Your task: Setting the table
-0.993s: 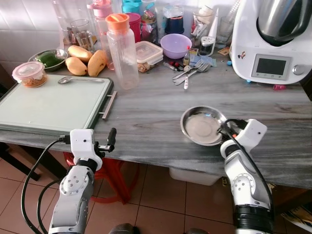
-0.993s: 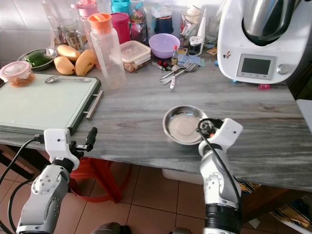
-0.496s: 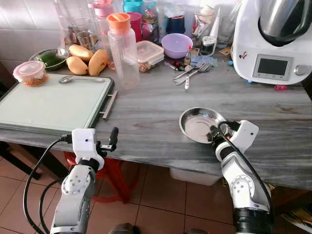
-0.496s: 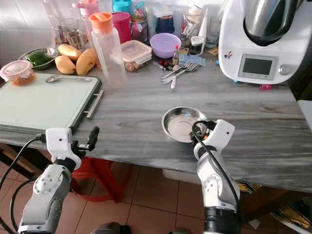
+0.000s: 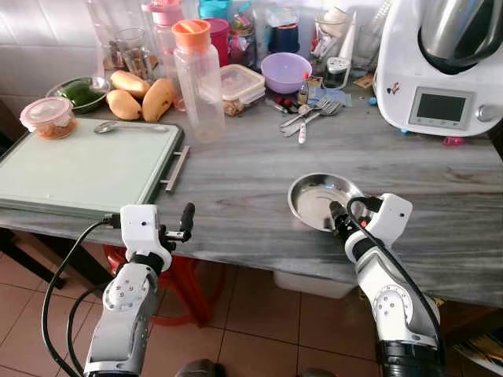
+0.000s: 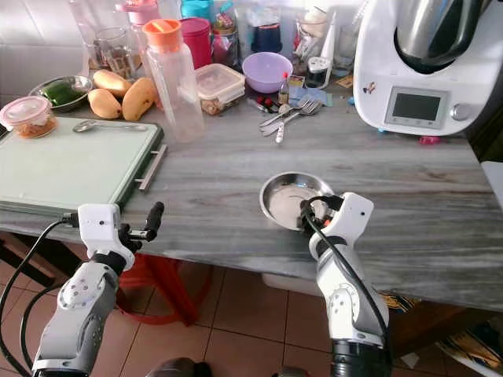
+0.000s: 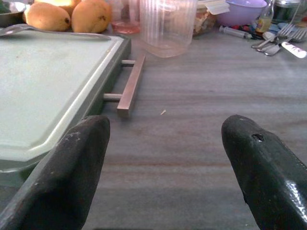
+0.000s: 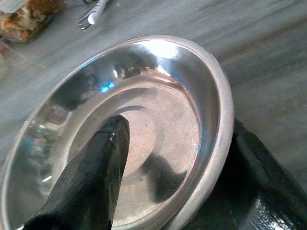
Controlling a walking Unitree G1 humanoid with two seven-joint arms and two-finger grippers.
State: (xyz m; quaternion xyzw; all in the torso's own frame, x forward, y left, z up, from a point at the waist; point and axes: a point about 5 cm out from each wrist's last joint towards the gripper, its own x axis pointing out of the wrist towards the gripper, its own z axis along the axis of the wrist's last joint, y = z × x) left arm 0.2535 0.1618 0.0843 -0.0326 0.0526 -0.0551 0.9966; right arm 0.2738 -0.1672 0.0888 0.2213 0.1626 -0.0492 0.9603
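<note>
A shallow steel bowl (image 5: 313, 198) sits on the grey marble-pattern table (image 5: 236, 181) near its front edge, right of centre. My right gripper (image 5: 336, 221) is open astride the bowl's near rim. In the right wrist view one finger (image 8: 96, 167) lies inside the steel bowl (image 8: 158, 96) and the other is under the rim outside. My left gripper (image 5: 183, 225) hovers open at the table's front edge, just right of the pale green tray (image 5: 78, 169). Its two fingers (image 7: 72, 167) stand wide apart with nothing between them, pointing along the tray's metal handle (image 7: 132, 86).
A spoon (image 5: 130, 127) lies at the tray's far edge. Forks (image 5: 310, 116), a purple bowl (image 5: 284, 72), a tall clear bottle (image 5: 196, 82), mangoes (image 5: 141, 98), food containers and jars crowd the back. A white kitchen machine (image 5: 440, 67) stands at the back right.
My right gripper has drawn a little to the left and the steel bowl has barely moved. The left arm has barely moved.
</note>
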